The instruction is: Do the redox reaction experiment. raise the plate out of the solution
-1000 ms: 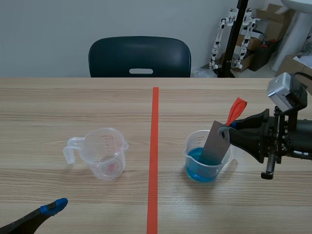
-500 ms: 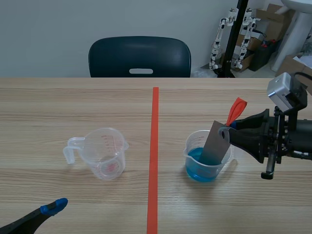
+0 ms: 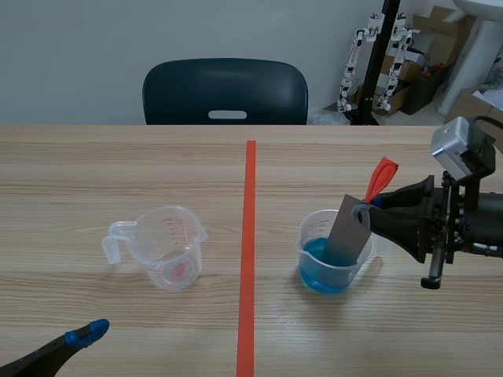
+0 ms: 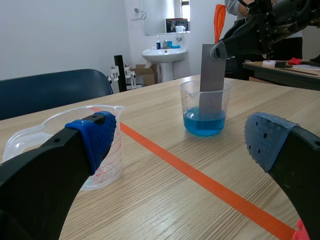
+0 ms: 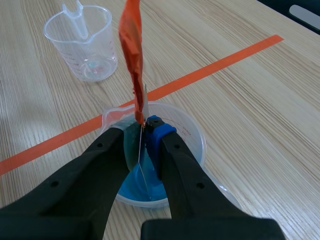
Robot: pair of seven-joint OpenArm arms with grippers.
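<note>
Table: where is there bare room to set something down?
Bare wood spans the far side of the table, beyond the empty cup toward the chair, and flanks the orange line. It is crowded around the cup of blue liquid, where the right jaws grip the grey plate.

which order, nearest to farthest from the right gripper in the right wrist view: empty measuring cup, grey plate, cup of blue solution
1. grey plate: clamped in the right gripper itself.
2. cup of blue solution: directly under the gripper, around the plate's lower end.
3. empty measuring cup: well ahead, beyond the orange tape line.
</note>
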